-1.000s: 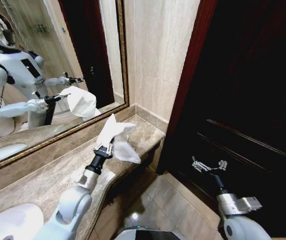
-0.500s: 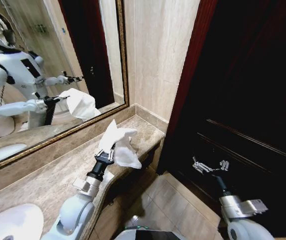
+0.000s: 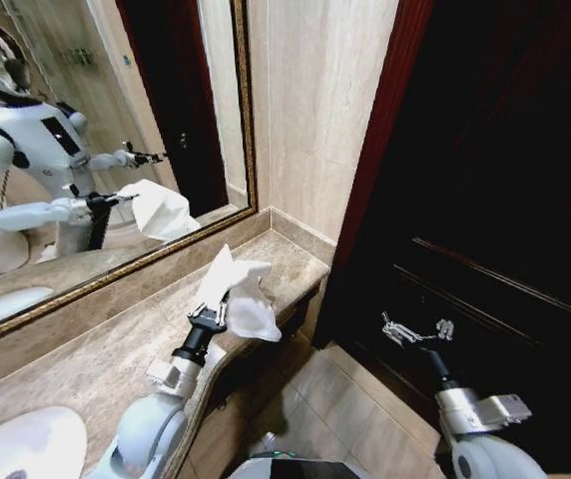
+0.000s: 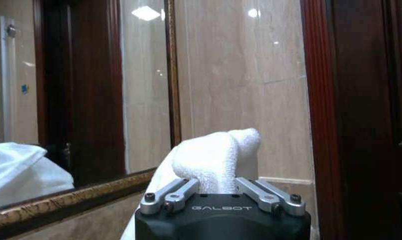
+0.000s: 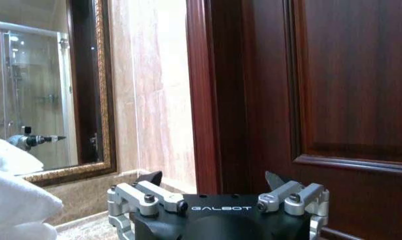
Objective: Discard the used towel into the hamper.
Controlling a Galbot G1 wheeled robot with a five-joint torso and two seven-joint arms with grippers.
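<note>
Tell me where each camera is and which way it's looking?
Head view: on the robot's head, looking down at the counter; both arms show, the left gripper holding the white towel, the right gripper open by the dark door.
Left wrist view: behind the left gripper, facing the mirror corner.
Right wrist view: behind the right gripper, facing the door.
All share the towel.

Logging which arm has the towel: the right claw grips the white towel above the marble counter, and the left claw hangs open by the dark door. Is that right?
Not quite: the arms are swapped. The head view shows the left claw gripping the towel above the counter, while the right claw hangs open by the door. The left wrist view confirms the towel between its fingers.
</note>
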